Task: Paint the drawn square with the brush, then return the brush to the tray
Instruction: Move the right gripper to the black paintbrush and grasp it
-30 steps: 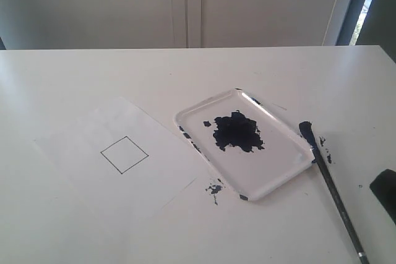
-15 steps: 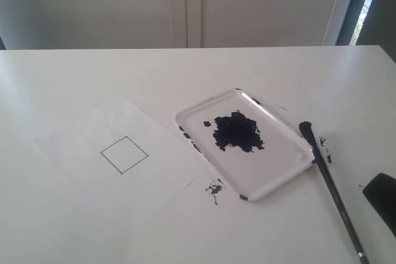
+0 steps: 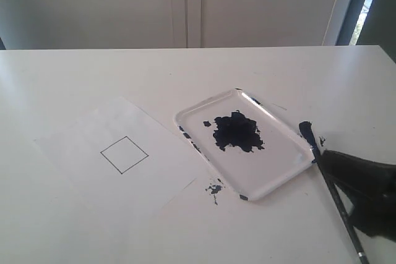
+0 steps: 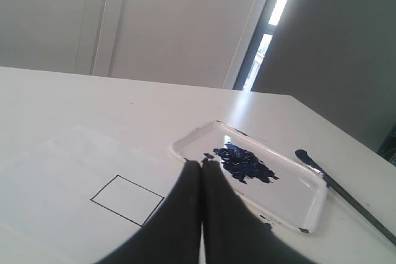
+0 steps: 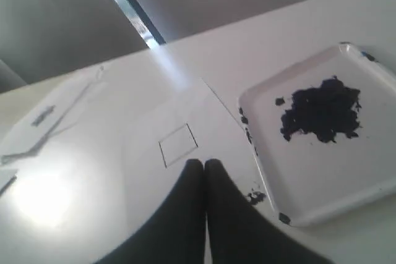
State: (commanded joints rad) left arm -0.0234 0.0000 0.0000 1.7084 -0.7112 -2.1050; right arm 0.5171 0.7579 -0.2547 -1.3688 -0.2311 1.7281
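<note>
Change, exterior view: right hand (image 3: pixel 325 160) has been brought in from the right edge. Only a dark corner of it was seen a moment earlier; now it lies over the handle of the brush (image 3: pixel 348 227), just beside the tray (image 3: pixel 278 166).
Meaning for task: brush pickup is judged to be starting. Nothing has been painted; drawn square (image 3: pixel 124 154) is blank on the paper sheet (image 3: pixel 86 137).
Brush, exterior view: flat on the surface (image 3: pixel 93 78), outside the tray, loaded tip near the tray's right rim, unmoved. Contact with the hand cannot be told from here.
Left hand, exterior view: not seen.
Left wrist view, hand: left hand (image 4: pixel 202 164) is pinched shut, fingers pressed together, nothing held.
Left wrist view, extra: drawn square (image 4: pixel 127 200), tray (image 4: pixel 297 183) and brush (image 4: pixel 349 199) are all shown at once. The right hand is only partly shown, at the right edge.
Right wrist view, hand: right hand (image 5: pixel 205 164) is closed tip to tip and empty.
Right wrist view, missing: brush is out of frame, so alignment over the handle can be checked only from the exterior view.
Right wrist view, extra: more loose papers (image 5: pixel 43 119) are seen well beyond the drawn square (image 5: pixel 178 144); no other view shows them.
Next move: right hand is judged to need opening before the handle can be taken.
</note>
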